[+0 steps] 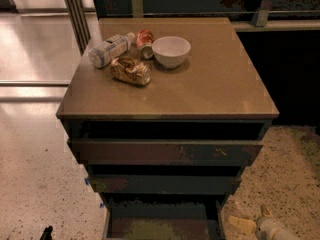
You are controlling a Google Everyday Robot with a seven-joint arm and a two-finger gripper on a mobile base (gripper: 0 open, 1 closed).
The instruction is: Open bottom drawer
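Observation:
The bottom drawer (160, 228) stands pulled out at the bottom edge of the camera view. Its reddish-brown inner floor and dark teal sides show; its front is cut off below the frame. My pale gripper (252, 220) is low at the bottom right, just right of the drawer's right side and apart from it, over the speckled floor. It holds nothing that I can see. Above the drawer are the middle drawer front (165, 184) and the wider top drawer front (165, 153), each standing a little out.
On the cabinet top (220, 84) lie a plastic bottle (109, 49), a red can (145, 40), a crumpled can (131, 71) and a white bowl (171, 50). A dark counter (290, 74) is to the right. Speckled floor (35, 174) lies on the left.

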